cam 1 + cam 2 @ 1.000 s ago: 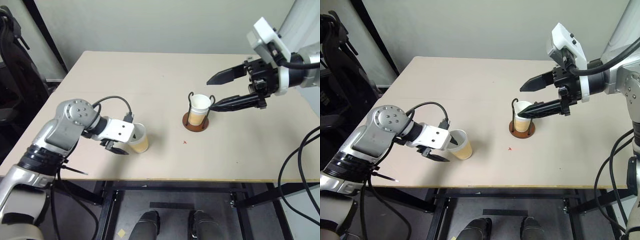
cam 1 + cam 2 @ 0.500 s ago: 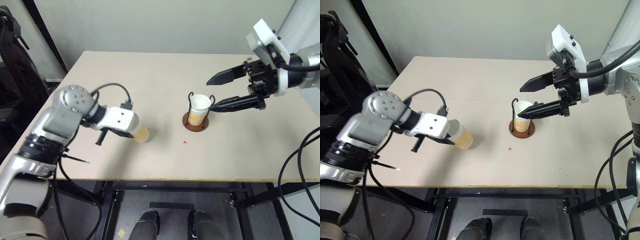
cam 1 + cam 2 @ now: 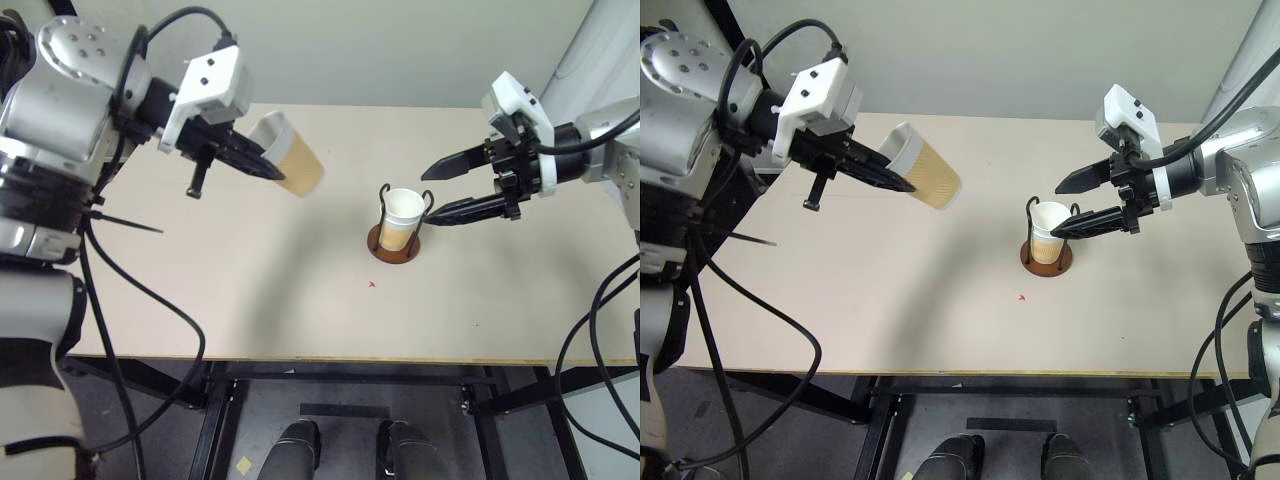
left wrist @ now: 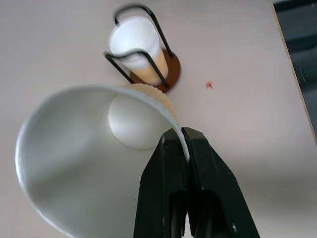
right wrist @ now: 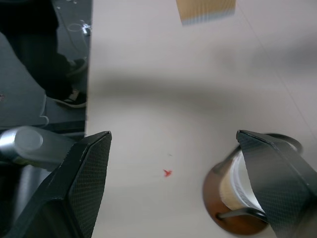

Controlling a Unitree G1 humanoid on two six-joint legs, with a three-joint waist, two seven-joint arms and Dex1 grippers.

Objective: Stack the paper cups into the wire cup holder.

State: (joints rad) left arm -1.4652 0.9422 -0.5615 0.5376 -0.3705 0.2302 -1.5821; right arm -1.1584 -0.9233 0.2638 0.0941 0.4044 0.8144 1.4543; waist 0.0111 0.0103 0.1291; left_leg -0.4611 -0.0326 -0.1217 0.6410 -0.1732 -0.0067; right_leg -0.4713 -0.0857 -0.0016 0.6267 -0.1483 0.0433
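You have two paper cups in sight, one (image 3: pixel 402 216) seated in the wire cup holder (image 3: pixel 392 245) toward the desk's (image 3: pixel 300 300) right side, its lower part hidden by the loops, the other (image 3: pixel 287 154) tilted in the air, rim pinched by the left gripper's (image 4: pixel 184 145) clenched fingers, while the right gripper's (image 3: pixel 432 190) fingers stand spread just beside the holder.

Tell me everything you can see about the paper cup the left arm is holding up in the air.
The paper cup is small and tapered, with a tan ribbed outside, a white inside and a white rim. It hangs above the table, tipped on its side, mouth toward the left arm and base toward the wire cup holder. The left pincer is shut on its rim wall, one black finger inside and one outside. Nothing else touches it. It looks empty and undamaged.
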